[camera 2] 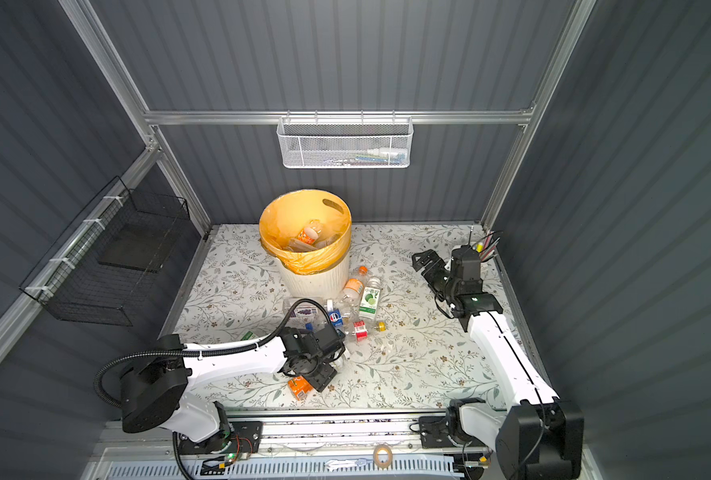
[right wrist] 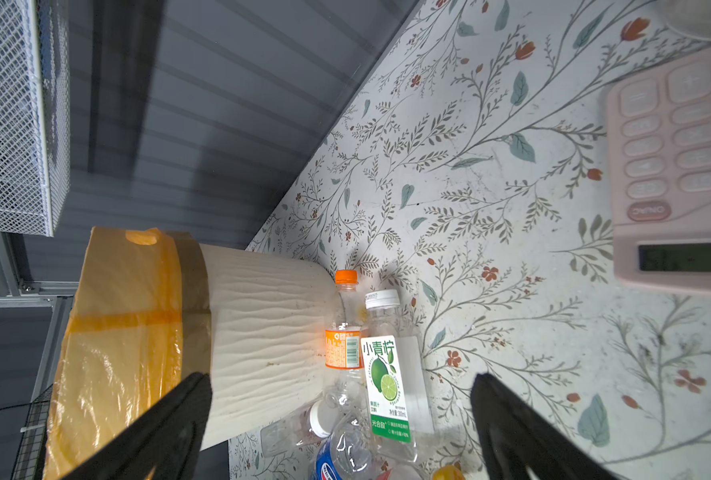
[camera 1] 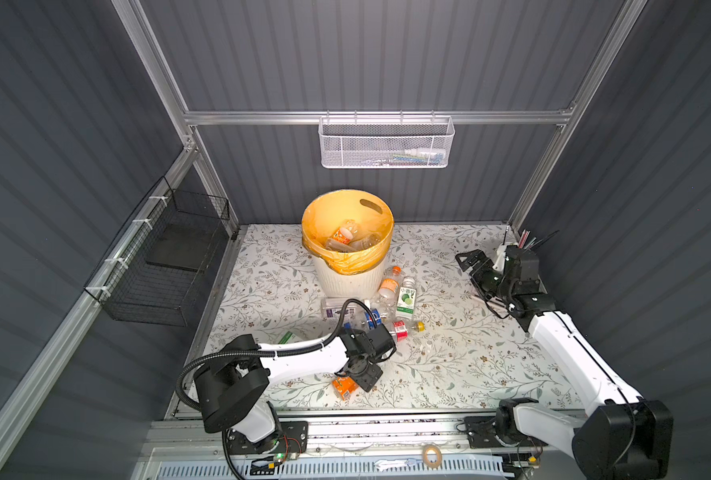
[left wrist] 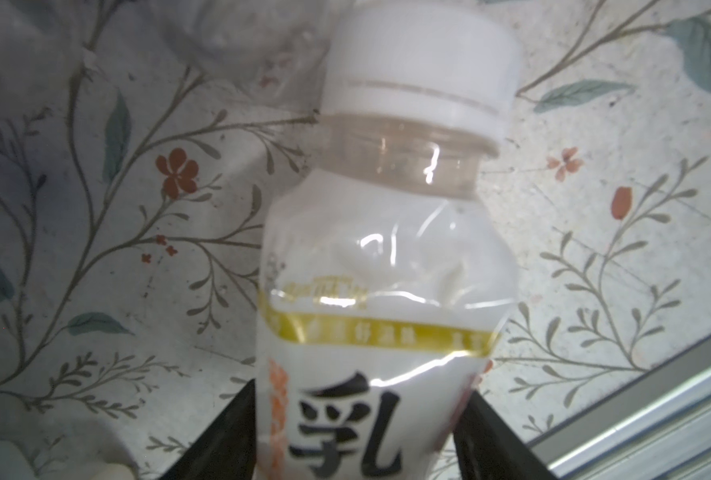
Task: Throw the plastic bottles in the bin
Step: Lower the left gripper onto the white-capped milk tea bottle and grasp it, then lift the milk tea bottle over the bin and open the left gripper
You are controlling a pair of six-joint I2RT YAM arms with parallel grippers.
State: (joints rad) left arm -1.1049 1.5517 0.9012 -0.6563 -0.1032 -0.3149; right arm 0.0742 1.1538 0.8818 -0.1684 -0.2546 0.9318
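Observation:
My left gripper [camera 1: 360, 376] [left wrist: 362, 388] is low over the table's front and shut on a white-capped bottle [left wrist: 387, 257] with a white and orange label [camera 1: 344, 388]. Both fingers press its sides. The cream ribbed bin [camera 1: 345, 282] [right wrist: 262, 324], lined with an orange bag, stands at the back with a few bottles [camera 1: 341, 237] inside. Several bottles lie in a pile in front of it, among them an orange-capped one [camera 1: 389, 284] and a lime-label one [camera 1: 406, 301] [right wrist: 387, 386]. My right gripper [camera 1: 470, 274] [right wrist: 339, 380] hangs open to the right of the pile, holding nothing.
A white mesh basket [camera 1: 387, 143] hangs on the back wall and a black wire basket [camera 1: 166, 257] on the left wall. A cup of pens [camera 1: 528, 241] and a pink calculator [right wrist: 678, 166] sit at the back right. A metal rail [camera 1: 345, 419] borders the table's front.

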